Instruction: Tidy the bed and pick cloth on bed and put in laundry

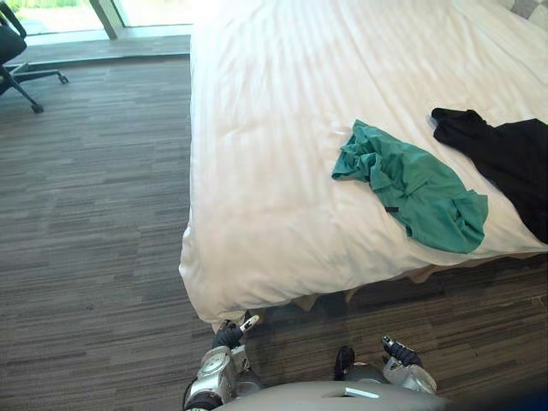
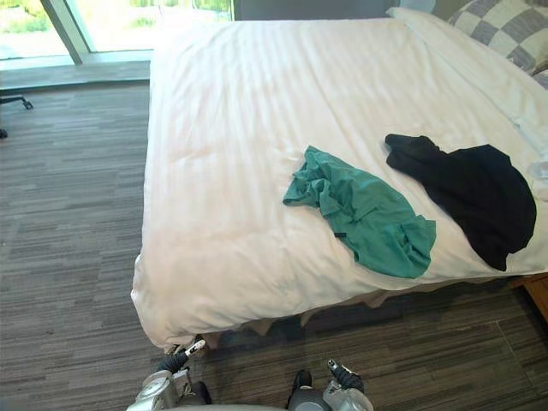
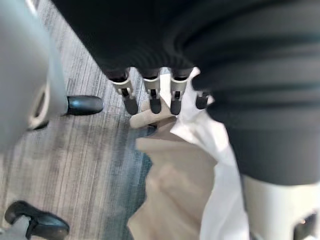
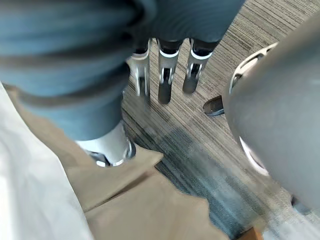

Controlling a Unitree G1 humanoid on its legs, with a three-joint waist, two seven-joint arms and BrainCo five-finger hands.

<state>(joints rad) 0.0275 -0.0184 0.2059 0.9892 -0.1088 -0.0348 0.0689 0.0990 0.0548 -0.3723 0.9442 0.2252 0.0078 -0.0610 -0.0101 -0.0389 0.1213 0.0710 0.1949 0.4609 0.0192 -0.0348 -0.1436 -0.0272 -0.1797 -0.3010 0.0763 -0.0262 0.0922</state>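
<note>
Left eye view: nearest, left hand low over the floor, just off the bed's near left corner. Right hand equally low, off the near edge further right. On the white cover, green cloth crumpled close to the near edge, toward the right side. Black cloth near it at the right edge, not touching it. Office chair well away on the floor by the window.

Right eye view: same layout, plus a checked pillow at the far right corner.

Left wrist view: fingers straight, pointing down, holding nothing. Past them, white cover hanging over a beige skirt, floor alongside.

Right wrist view: fingers straight and loose, nothing held. Beige skirt and white cover to one side, striped floor beyond.
</note>
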